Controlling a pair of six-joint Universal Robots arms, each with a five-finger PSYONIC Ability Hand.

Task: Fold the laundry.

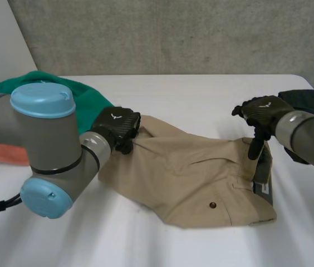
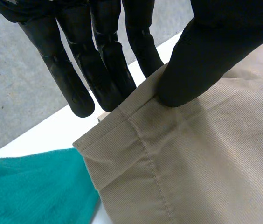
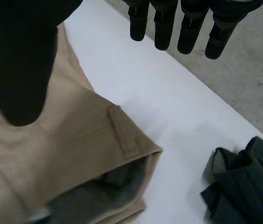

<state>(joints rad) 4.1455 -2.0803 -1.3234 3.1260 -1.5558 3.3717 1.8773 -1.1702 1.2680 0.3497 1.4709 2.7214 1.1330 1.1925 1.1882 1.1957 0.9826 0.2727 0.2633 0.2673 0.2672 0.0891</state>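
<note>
Tan shorts (image 1: 190,172) lie folded across the middle of the white table (image 1: 201,94), button and waistband toward the right. My left hand (image 1: 115,125) is at their left hem edge. In the left wrist view its thumb (image 2: 206,51) presses onto the hem of the tan shorts (image 2: 192,163) with the fingers (image 2: 80,60) behind it, pinching the cloth. My right hand (image 1: 263,114) hovers over the waistband's right corner. In the right wrist view its thumb (image 3: 19,60) and fingers (image 3: 187,23) stand apart above the tan shorts (image 3: 75,135), holding nothing.
A green cloth (image 1: 62,86) lies behind my left arm and touches the tan hem (image 2: 29,191). An orange-red item (image 1: 1,153) sits at the far left. A dark garment (image 1: 302,100) lies by the right edge, near the waistband corner (image 3: 248,186).
</note>
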